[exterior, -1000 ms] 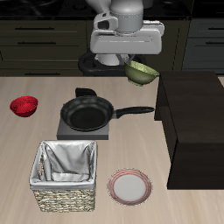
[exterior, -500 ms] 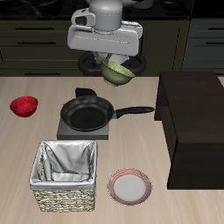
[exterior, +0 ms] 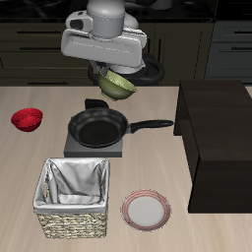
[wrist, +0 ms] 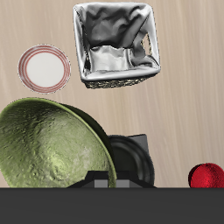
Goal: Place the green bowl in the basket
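Note:
The green bowl (exterior: pixel 118 84) hangs tilted in the air above the black frying pan, held by my gripper (exterior: pixel 110 71), which is shut on its rim. The lower left of the wrist view fills with the bowl's speckled olive inside (wrist: pixel 48 149); my fingers are visible at the bottom edge. The wicker basket (exterior: pixel 73 228) with its grey-white cloth lining stands near the table's front edge, well below and in front of the bowl. It also shows from above in the wrist view as the basket (wrist: pixel 116 80), with nothing inside but the cloth.
A black frying pan (exterior: pixel 96 128) sits on a dark square burner beneath the bowl. A small red bowl (exterior: pixel 27 119) lies toward the table's side. A pink-rimmed plate (exterior: pixel 146 209) rests beside the basket. A large dark box (exterior: pixel 217 138) occupies the other side.
The arm has carried the green bowl sideways from near the dark box to above the frying pan, closer to the basket's side of the table. Everything on the table stayed put.

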Tool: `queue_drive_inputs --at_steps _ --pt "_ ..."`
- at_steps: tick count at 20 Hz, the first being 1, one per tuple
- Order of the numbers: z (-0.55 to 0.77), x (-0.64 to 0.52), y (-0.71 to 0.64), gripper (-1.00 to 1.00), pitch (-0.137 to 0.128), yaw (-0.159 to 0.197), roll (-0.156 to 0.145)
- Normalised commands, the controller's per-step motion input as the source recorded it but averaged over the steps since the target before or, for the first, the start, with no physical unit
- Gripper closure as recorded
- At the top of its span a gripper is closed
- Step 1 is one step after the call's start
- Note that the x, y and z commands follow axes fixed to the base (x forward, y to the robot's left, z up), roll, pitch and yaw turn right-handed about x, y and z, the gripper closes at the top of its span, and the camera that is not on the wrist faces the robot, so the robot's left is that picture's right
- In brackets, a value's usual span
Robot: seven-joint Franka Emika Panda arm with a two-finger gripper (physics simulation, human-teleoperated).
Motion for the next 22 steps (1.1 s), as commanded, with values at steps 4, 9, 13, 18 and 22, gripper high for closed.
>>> queue_drive_inputs --at_steps 4,9,13,18,22 --pt "0.0 0.21 -0.1 1.0 0.011 0.01 -0.02" --pt "0.05 0.35 -0.16 1.0 0.017 -0.025 -0.008" --pt "0.06 0.39 -0.3 1.0 0.01 -0.025 -0.043" --pt "0.01 0.36 -0.33 1.0 0.009 -0.011 -0.049" --pt "0.03 0.38 -0.21 1.0 -0.039 0.046 0.008"
